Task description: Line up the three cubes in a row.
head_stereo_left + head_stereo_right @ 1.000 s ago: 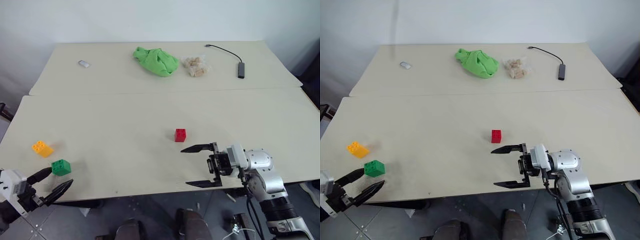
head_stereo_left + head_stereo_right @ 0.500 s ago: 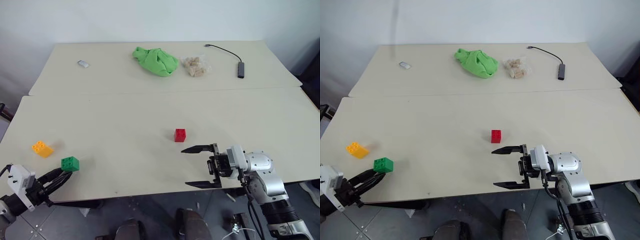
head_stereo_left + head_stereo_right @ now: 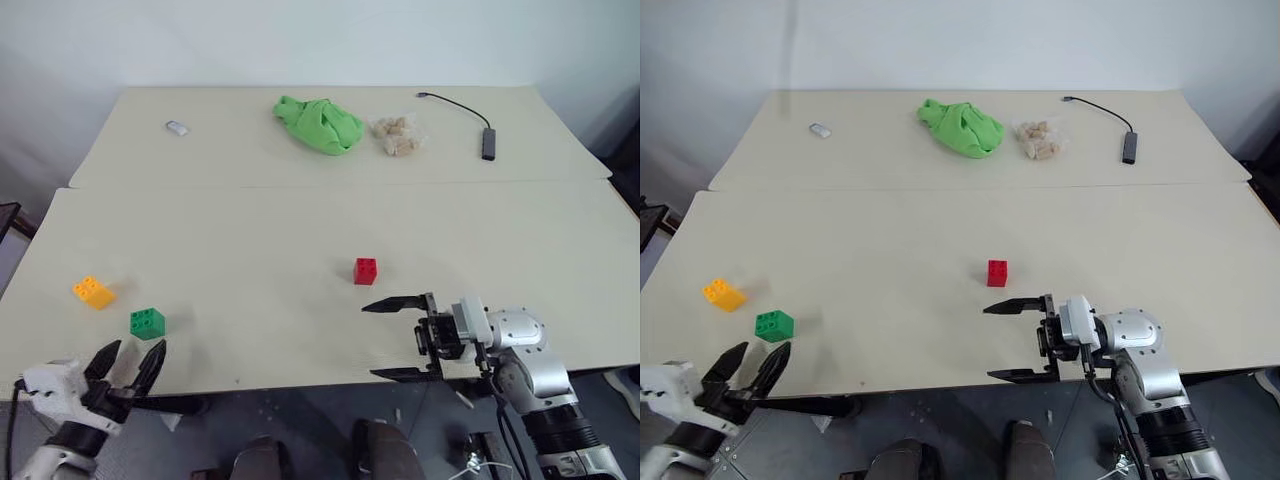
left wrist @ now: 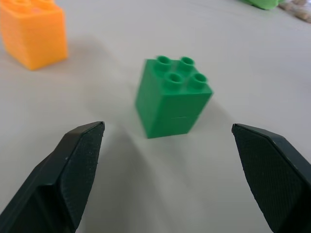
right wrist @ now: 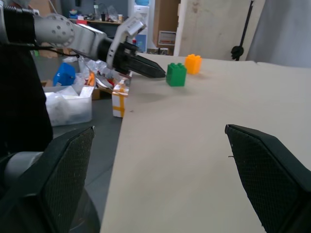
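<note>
The left gripper (image 3: pixel 130 362) hung at the near left edge of the table (image 3: pixel 250 240), its two black fingers (image 4: pixel 73 170) spread wide and holding nothing; in the left wrist view the green cube (image 4: pixel 172 103) stood upright, studs up, just beyond the fingertips and roughly centred between them, touching neither. The yellow-orange cube (image 3: pixel 93 292) lay a little farther from the edge and to the left of the green one, near it but apart. The red cube (image 3: pixel 365 271) sat alone toward the middle of the near table, well apart from the other two, so the three did not form a tight row. The right gripper (image 3: pixel 392 340) hovered at the near edge right of centre, pointing toward the robot's left, its fingers (image 3: pixel 395 303) also wide apart and empty; the red cube lay just beyond its farther finger, not touching. Between the green cube and the red one the tabletop was bare, with open room along the near edge. At the far side of the table, well away from both grippers, lay a bright green cloth (image 3: pixel 320 122), a small clear bag of beige lumps (image 3: pixel 396 134), a dark adapter on a cable (image 3: pixel 488 142) and a small pale object (image 3: pixel 177 127).
</note>
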### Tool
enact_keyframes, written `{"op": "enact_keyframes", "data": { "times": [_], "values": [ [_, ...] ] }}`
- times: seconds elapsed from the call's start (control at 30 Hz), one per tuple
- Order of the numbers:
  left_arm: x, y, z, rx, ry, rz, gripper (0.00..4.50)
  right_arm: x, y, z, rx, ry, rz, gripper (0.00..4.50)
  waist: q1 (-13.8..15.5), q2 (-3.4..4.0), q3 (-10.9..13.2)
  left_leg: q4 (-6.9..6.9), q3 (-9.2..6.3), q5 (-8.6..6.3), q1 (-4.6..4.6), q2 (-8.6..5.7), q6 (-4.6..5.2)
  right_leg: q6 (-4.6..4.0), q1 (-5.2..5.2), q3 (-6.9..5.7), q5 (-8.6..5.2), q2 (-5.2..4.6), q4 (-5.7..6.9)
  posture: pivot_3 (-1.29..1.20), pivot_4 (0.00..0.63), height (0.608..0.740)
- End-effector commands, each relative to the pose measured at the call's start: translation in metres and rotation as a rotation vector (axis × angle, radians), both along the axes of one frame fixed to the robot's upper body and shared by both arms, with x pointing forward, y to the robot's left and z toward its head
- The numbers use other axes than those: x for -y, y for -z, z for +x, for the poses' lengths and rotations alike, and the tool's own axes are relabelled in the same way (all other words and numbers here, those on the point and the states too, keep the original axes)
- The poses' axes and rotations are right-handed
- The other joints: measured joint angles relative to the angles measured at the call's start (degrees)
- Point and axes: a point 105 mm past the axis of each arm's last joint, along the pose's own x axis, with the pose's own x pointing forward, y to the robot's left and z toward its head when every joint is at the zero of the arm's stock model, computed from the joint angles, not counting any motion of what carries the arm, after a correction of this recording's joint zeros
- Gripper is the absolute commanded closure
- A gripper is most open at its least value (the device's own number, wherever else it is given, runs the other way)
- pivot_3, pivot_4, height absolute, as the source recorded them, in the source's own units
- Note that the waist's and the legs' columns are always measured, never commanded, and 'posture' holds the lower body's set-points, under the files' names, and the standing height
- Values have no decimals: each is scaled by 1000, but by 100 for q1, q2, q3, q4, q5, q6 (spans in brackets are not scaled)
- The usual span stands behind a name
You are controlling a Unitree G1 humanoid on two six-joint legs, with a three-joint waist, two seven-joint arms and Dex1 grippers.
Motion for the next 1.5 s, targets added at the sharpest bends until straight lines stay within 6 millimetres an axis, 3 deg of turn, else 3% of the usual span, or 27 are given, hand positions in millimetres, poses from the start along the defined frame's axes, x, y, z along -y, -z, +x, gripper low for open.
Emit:
{"op": "enact_keyframes", "data": {
  "times": [0.03, 0.2, 0.23, 0.33, 0.5, 0.57, 0.63, 0.7, 0.87, 1.0, 1.13, 1.2, 1.5],
  "values": [
    [6, -4, 8, 11, -42, 36, 16, -4, -6, -6, 21, -36, 11, 0, 0, 1, 0, 0, 0, 0, 0, 0, 0, 0, -1, 1, 0, 0, 0, 0, 150, 740],
    [12, -5, 19, 42, -66, 111, 16, -5, -5, -4, 18, -38, 5, 0, 11, 3, -2, 1, -2, 0, -2, -1, 1, 0, 1, 0, 0, 0, 0, 0, 150, 740],
    [11, -6, 21, 49, -78, 120, 198, -6, -4, -4, 17, -38, 2, 0, 9, 3, -2, 2, -1, 0, -2, -1, 1, 0, 2, -1, 0, 0, 0, 0, 150, 740],
    [11, -7, 22, 63, -83, 113, 918, -6, -1, -3, 14, -33, 0, 0, 0, 2, -2, 1, -4, 0, -2, 0, 1, 0, 2, -3, 0, 0, 1, 0, 150, 740],
    [7, -13, 21, 84, -69, 133, 2503, -6, 0, -4, 9, -22, -1, 0, -2, 2, -2, 0, -3, 0, -3, 1, 1, 0, 1, -6, 0, 0, 1, 0, 150, 740],
    [20, -32, 26, 159, 147, 138, 3020, -1, 0, -6, 4, 6, -3, 0, 2, 2, -2, 0, -3, 0, -3, 1, 1, 0, 1, -6, 0, 0, 1, 0, 150, 740],
    [36, -43, 29, 168, 415, 176, 3007, 4, -1, -7, -1, 35, -8, 0, 57, 2, -2, 5, 0, 0, -7, 2, 0, -3, 0, -17, -1, -1, 1, 0, 150, 740],
    [56, -40, 36, 103, 757, 307, 3007, 11, 1, -9, -5, 66, -26, 0, 143, 13, 0, 10, 5, 2, -7, 6, -2, -15, -2, -23, -8, 0, 2, 0, 150, 740],
    [75, -43, 79, 83, 1092, 426, 3007, 25, -1, -11, 4, 138, -51, 0, 185, 55, -10, 19, 25, 3, -8, 1, 0, -15, 6, -23, -5, 0, 4, 0, 150, 740],
    [107, -44, 127, 119, 1238, 476, 3007, 34, -2, -15, 6, 228, -55, 0, 180, 55, -11, 8, 25, 4, -10, 0, -3, -6, 4, -36, 0, 5, 5, 0, 150, 740],
    [148, -43, 161, 122, 1369, 514, 3007, 35, -4, -23, 14, 295, -43, 0, 186, 46, -10, 1, 24, 4, -18, -7, -2, 11, 6, -45, 9, 6, -8, 0, 150, 740],
    [160, -45, 169, 137, 1401, 531, 3007, 36, -5, -26, 18, 323, -44, 0, 123, 41, -8, -5, 25, 4, -22, -8, -1, 19, 6, -44, 13, 6, -27, 0, 150, 740],
    [177, -47, 181, 144, 1431, 501, 3007, 41, -4, -31, 12, 403, -52, 0, 22, 18, 6, -12, 15, 4, -22, -9, 1, 27, 7, -46, 18, 5, -30, 0, 150, 740]
  ]
}}
